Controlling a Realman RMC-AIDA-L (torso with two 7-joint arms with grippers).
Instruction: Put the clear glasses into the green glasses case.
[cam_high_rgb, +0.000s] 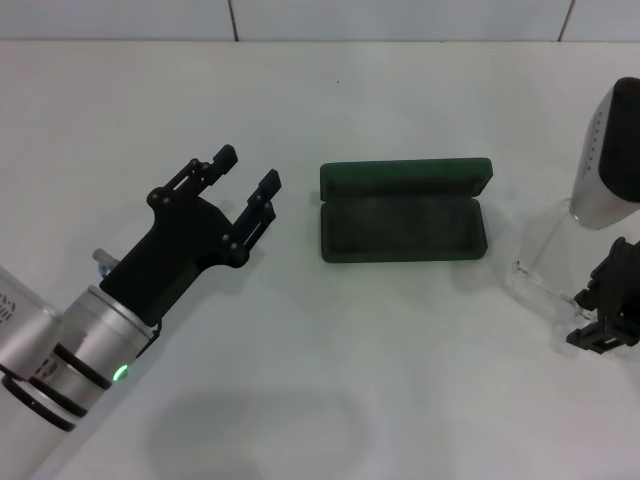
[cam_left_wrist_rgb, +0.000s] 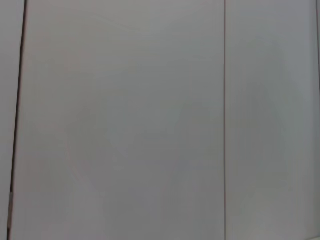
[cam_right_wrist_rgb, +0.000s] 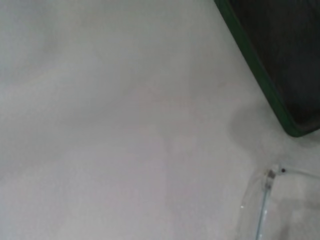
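Observation:
The green glasses case (cam_high_rgb: 402, 215) lies open in the middle of the table, its lid folded back and its dark lining showing; one corner of it (cam_right_wrist_rgb: 278, 95) appears in the right wrist view. The clear glasses (cam_high_rgb: 543, 268) rest on the table to the right of the case, and a hinge with a temple arm (cam_right_wrist_rgb: 266, 186) shows in the right wrist view. My right gripper (cam_high_rgb: 603, 322) is low at the table's right edge, right beside the glasses. My left gripper (cam_high_rgb: 250, 166) hovers open and holding nothing, left of the case.
The white table (cam_high_rgb: 330, 380) spreads around the case, with a tiled wall (cam_high_rgb: 300, 18) behind it. The left wrist view shows only pale tiled wall (cam_left_wrist_rgb: 125, 120). My right arm's silver forearm (cam_high_rgb: 607, 165) stands over the far right edge.

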